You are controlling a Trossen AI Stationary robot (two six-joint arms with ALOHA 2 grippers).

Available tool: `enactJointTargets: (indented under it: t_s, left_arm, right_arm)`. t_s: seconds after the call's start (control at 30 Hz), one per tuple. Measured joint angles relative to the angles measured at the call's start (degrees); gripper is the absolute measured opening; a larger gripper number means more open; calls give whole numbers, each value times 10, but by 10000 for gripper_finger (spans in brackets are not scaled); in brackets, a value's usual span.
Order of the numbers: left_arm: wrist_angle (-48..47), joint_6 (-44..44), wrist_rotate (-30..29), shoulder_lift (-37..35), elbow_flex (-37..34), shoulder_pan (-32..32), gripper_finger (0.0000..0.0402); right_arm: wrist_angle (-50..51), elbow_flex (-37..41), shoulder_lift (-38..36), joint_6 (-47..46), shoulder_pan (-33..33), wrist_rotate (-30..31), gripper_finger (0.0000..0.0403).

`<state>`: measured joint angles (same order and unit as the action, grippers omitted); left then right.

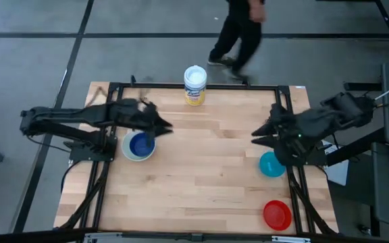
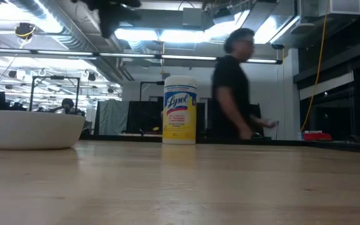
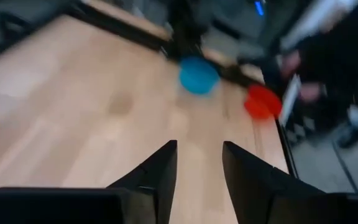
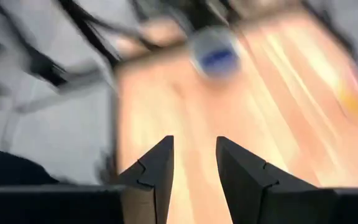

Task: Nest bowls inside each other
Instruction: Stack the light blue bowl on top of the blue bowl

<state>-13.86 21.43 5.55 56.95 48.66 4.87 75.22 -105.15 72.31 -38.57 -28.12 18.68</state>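
Note:
A white bowl [image 1: 138, 146] stands on the table's left part with a blue bowl [image 1: 140, 144] nested inside it; in the low view only the white wall [image 2: 30, 129] shows. A teal bowl [image 1: 271, 164] and a red bowl [image 1: 277, 214] stand apart on their bases near the right edge, and both show in the left wrist view as the teal bowl [image 3: 198, 74] and the red bowl [image 3: 263, 101]. My left gripper [image 1: 168, 129] hangs open above the table, just right of the white bowl. My right gripper [image 1: 254, 138] is open in the air, left of the teal bowl. Neither has anything between its fingers.
A yellow canister [image 1: 194, 85] with a white lid stands at the middle of the far edge. A person [image 1: 238, 34] walks on the floor beyond that edge. A black frame [image 1: 181, 86] runs round the tabletop. Bare wood [image 1: 208, 169] lies between the two arms.

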Motion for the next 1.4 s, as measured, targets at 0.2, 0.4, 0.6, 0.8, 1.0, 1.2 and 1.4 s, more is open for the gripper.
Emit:
enactJointTargets:
  t_s: [0.2, 0.4, 0.6, 0.8, 1.0, 1.2, 1.4]
  left_arm:
    - [63, -87, 19, 96, 83, -31, 108]
    - [75, -183, -22, 88, 159, -28, 96]
    - [27, -240, -62, 21, 189, -28, 88]
    - [4, -228, -91, -41, 189, -29, 88]
    - [-1, -190, -96, -66, 189, -29, 86]
    - [-1, -155, -96, -67, 189, -29, 84]
    - [16, -136, -98, -67, 189, -29, 82]
  right_arm:
    - [130, 99, -1, -164, -37, -143, 123]
    - [14, 267, -3, -262, -124, -242, 123]
    - [-76, 425, -27, -398, -202, -254, 124]
    - [-186, 545, -50, -486, -219, -218, 124]
    - [-203, 623, -49, -501, -207, -191, 124]
    - [-228, 668, -49, -492, -184, -189, 124]
    - [-241, 692, -49, -473, -161, -180, 123]
